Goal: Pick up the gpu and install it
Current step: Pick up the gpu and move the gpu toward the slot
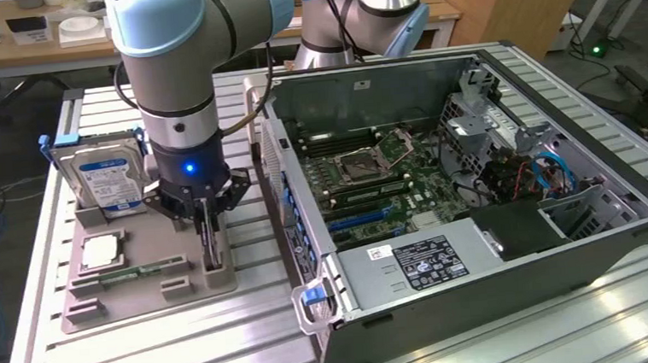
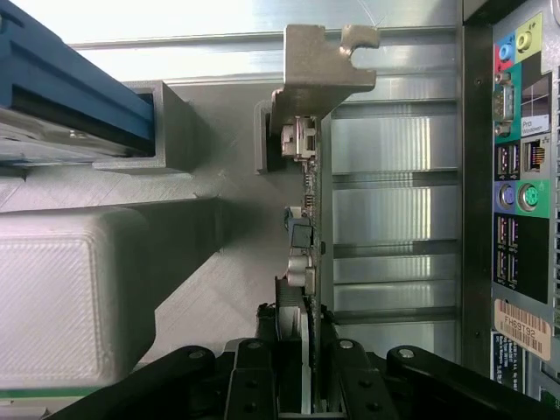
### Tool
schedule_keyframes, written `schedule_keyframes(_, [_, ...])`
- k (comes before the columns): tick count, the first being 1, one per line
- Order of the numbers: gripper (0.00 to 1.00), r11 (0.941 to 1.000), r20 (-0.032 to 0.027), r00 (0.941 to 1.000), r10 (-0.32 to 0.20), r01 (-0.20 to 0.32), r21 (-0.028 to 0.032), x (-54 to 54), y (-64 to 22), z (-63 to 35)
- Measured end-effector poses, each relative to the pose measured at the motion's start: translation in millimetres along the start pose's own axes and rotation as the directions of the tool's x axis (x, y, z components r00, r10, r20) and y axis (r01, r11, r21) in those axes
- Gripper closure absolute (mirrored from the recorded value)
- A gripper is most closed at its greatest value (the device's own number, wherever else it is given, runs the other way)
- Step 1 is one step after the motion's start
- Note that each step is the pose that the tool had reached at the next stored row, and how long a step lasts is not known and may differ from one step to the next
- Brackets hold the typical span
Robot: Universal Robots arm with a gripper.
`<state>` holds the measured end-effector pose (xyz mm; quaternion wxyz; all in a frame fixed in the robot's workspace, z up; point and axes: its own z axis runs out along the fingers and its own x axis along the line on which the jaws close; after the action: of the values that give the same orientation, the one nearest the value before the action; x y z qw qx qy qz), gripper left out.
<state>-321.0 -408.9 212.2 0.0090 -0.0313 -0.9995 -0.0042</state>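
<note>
Reaching straight down over the grey tray (image 1: 137, 290), the gripper (image 1: 206, 214) (image 2: 302, 322) has its fingers narrowed onto the gpu (image 1: 211, 241) (image 2: 308, 188), pinching the card from both sides. The gpu stands on edge at the tray's side nearest the open computer case (image 1: 476, 222), its metal bracket (image 2: 319, 61) pointing away from the gripper. A hard drive (image 1: 107, 175) stands upright at the tray's far end.

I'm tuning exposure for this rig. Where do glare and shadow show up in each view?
Exterior view: light glints off the ribbed table at that view's lower right, and the computer case is dim inside. Wrist view: the bare metal beyond the gpu washes out to white, while the gripper, closed on the gpu, is a dark silhouette.
</note>
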Motion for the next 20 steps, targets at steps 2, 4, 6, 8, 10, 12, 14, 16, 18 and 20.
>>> schedule_keyframes(2, [0.72,1.0,0.0,1.0,0.0,0.0,0.0,0.0,0.0,0.0])
schedule_keyframes(4, [0.72,1.0,0.0,1.0,0.0,0.0,-0.0001,0.0,0.0,0.0])
schedule_keyframes(6, [0.72,1.0,0.0003,1.0,0.0,0.0,-0.0003,0.0,0.0,-0.7])
schedule_keyframes(8, [0.72,1.0,0.0002,1.0,0.0,0.0,-0.0002,0.1,0.1,-7.0])
schedule_keyframes(10, [0.72,1.0,0.0,1.0,0.0,0.0,-0.0001,0.3,0.2,-16.2])
schedule_keyframes(12, [0.72,1.0,0.0,1.0,0.0,0.0,0.0,0.5,0.2,-25.2])
schedule_keyframes(14, [0.72,1.0,0.0,1.0,0.0,0.0,0.0,0.6,0.3,-34.2])
schedule_keyframes(16, [0.72,1.0,0.0,1.0,0.0,0.0,-0.0001,0.8,0.4,-43.4])
schedule_keyframes(18, [0.72,1.0,0.0001,1.0,0.0,0.0,-0.0001,0.9,0.4,-52.4])
schedule_keyframes(20, [0.72,1.0,0.0,1.0,0.0,0.0,0.0,1.1,0.5,-61.4])
